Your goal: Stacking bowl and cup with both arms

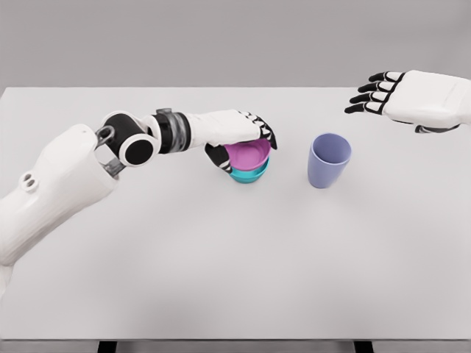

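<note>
Your left hand (239, 136) grips the pink bowl (249, 156) nested in the teal bowl (249, 175); right hand (383, 92), open and empty, takes the cup (328, 160) next.

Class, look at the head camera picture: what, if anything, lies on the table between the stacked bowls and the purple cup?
Nothing: in the head view, only bare white table separates the stacked bowls from the purple cup.

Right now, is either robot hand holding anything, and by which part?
The left robot hand grips the pink bowl by its rim, nested in the teal bowl. The right robot hand holds nothing.
</note>
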Robot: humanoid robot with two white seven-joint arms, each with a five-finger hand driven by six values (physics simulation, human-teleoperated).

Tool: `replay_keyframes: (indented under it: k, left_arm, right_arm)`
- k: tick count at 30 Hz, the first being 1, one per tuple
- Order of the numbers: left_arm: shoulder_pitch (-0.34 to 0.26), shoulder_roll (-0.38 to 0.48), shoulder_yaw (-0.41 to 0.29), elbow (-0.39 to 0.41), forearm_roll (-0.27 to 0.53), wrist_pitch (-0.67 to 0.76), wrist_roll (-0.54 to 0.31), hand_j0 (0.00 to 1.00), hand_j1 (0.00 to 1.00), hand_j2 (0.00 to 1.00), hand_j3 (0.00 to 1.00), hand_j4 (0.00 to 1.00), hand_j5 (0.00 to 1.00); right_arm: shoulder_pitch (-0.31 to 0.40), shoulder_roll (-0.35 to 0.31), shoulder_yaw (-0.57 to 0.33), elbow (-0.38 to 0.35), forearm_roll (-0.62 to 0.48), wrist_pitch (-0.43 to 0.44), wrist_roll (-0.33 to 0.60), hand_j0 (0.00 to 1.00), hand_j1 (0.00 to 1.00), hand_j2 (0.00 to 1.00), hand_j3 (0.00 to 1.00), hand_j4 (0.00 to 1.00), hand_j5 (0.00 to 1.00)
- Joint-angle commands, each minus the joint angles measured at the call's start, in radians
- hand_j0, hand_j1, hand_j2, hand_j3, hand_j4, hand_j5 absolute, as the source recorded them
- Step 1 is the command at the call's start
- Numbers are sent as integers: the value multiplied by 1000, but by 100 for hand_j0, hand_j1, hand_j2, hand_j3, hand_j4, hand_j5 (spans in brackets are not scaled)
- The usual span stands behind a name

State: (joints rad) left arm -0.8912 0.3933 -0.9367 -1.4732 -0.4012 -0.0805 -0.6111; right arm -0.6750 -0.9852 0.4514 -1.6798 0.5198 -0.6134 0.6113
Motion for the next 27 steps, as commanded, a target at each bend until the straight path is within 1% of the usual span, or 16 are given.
replay_keyframes:
  k: [1, 27]
  left_arm:
    - [0, -4, -1, 1, 2, -1, 0, 78, 78, 78, 78, 78, 78]
    - [6, 9, 1, -6, 9, -1, 0, 80, 80, 80, 80, 80, 80]
  right_arm:
    - [0, -1, 0, 0, -3, 3, 0, 100, 100, 100, 100, 100, 100]
    - [0, -3, 0, 0, -3, 3, 0, 100, 100, 100, 100, 100, 100]
